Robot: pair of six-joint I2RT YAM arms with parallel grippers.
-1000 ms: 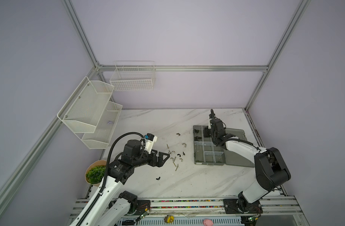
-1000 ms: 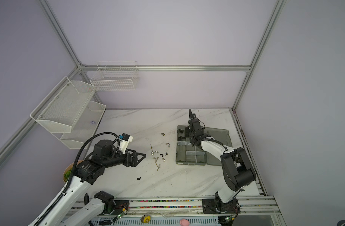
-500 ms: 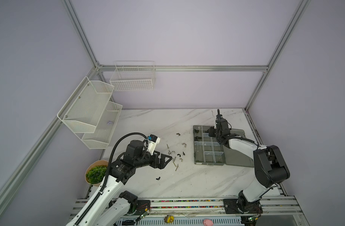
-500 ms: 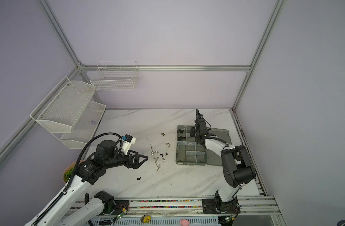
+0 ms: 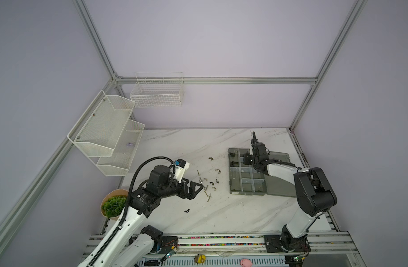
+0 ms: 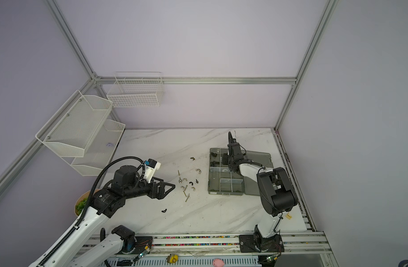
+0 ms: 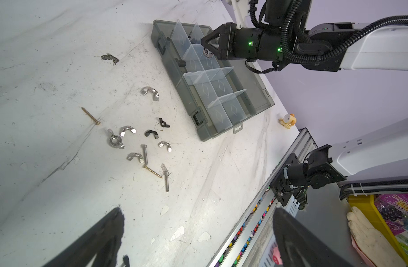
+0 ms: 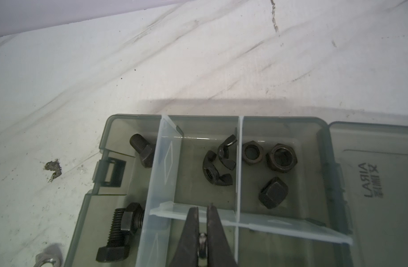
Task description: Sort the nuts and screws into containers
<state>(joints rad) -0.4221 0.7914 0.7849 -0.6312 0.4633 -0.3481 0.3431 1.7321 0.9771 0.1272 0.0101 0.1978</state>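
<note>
**Right gripper [image 8: 202, 208] holds a silver wing nut [image 8: 202, 240] over the organizer box [image 8: 110, 129]**

Its jaws pinch the nut above the box's far compartments, on the right side of the marble table [image 5: 221, 219]. In the far row lie black bolts [image 8: 141, 150], black wing nuts [image 8: 218, 161] and black hex nuts [image 8: 281, 157] (left to right, each kind behind its own divider). The left gripper [image 7: 197, 213] hangs with jaws spread wide, just left of the loose screws [image 7: 144, 153] and wing nuts [image 7: 150, 92] scattered between the arms.

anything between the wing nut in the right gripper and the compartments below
Only a divider: the lid lies open and the silver wing nut hangs in the right gripper over the organizer box. A clear divider seems to stand under the tips.
</note>
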